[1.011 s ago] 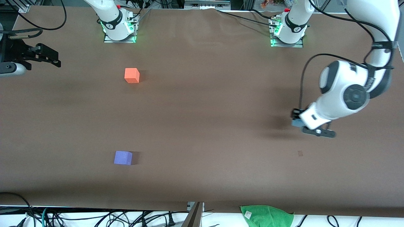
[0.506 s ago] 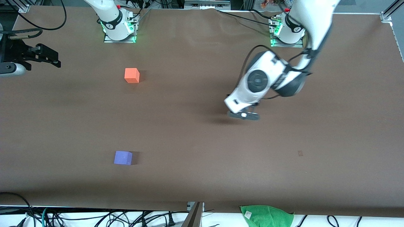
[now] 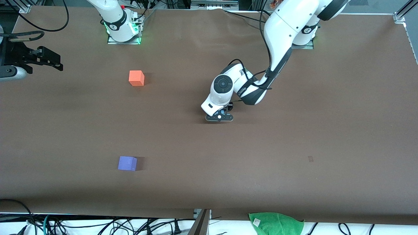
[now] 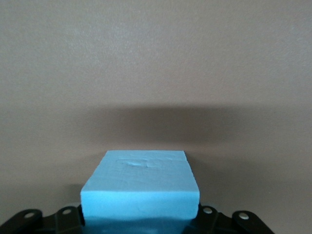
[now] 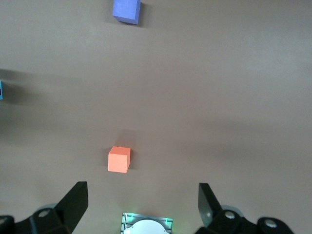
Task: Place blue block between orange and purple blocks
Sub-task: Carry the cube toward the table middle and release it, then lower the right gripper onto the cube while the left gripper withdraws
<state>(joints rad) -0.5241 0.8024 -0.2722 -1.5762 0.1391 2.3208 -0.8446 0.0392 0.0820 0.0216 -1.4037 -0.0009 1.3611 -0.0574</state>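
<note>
My left gripper is shut on the sky-blue block and holds it low over the middle of the table. I cannot tell whether the block touches the cloth. A sliver of the block shows in the right wrist view. The orange block lies near the right arm's base, and the purple block lies nearer the front camera. Both stand toward the right arm's end from the held block, and both show in the right wrist view, orange block and purple block. My right gripper is open and empty. It waits high at the right arm's end.
The brown cloth-covered table bears a small dark mark. A green cloth and cables hang at the edge nearest the front camera. The arm bases stand along the edge farthest from that camera.
My left arm has swept from the left arm's end of the table to the middle, carrying the blue block toward the orange and purple blocks. The right arm has not moved.
</note>
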